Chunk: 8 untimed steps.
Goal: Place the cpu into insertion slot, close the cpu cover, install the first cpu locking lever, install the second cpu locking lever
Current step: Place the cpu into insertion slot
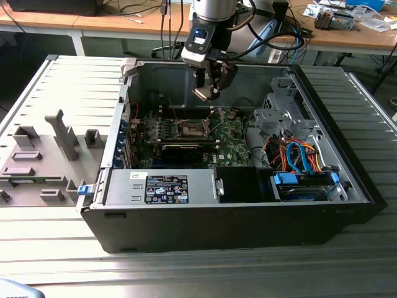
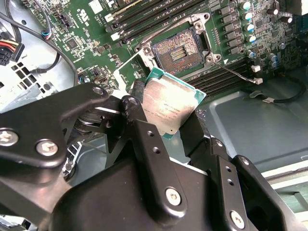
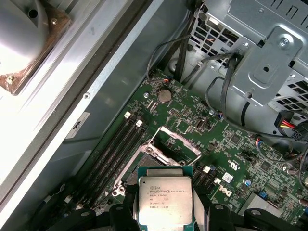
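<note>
Cpu [image 2: 168, 108] in jaws above insertion slot [image 2: 179, 50]

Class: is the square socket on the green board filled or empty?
Empty: the socket shows its bare dark centre in the second wrist view, while the pincer grips the chip above the board.

The exterior view stands well off from the open computer case [image 1: 217, 223], looking down at a slant into it and onto the gripper [image 1: 208, 93] hanging above the motherboard [image 1: 232, 141]. Both wrist views ride close behind the gripper, looking past its fingers [image 2: 144, 139], each from its own angle, over the clamped cpu [image 2: 168, 108] [image 3: 165, 199] to the board below. All three views share the insertion slot [image 1: 191, 128] [image 2: 175, 50] [image 3: 146, 156] just below the gripper.
</note>
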Each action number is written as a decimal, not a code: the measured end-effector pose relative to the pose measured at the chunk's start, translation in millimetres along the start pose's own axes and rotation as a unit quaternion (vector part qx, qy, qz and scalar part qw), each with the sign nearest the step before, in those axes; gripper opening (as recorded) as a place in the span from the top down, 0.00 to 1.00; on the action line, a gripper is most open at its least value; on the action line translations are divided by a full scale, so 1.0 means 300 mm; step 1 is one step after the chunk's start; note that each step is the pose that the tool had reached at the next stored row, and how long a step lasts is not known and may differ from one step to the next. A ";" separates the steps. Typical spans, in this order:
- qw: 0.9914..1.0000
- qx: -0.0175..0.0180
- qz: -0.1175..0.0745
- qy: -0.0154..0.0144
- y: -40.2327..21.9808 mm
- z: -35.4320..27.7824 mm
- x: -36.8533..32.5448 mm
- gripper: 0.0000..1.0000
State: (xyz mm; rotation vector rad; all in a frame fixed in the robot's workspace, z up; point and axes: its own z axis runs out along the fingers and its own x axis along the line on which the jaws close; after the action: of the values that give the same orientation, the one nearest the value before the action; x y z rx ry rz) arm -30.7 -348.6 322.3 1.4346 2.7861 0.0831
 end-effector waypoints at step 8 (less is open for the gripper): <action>1.000 0.000 0.002 0.000 0.000 0.000 0.000 0.45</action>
State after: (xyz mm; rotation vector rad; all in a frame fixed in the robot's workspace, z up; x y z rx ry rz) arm -30.7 -348.6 322.2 1.4404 2.7831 0.0832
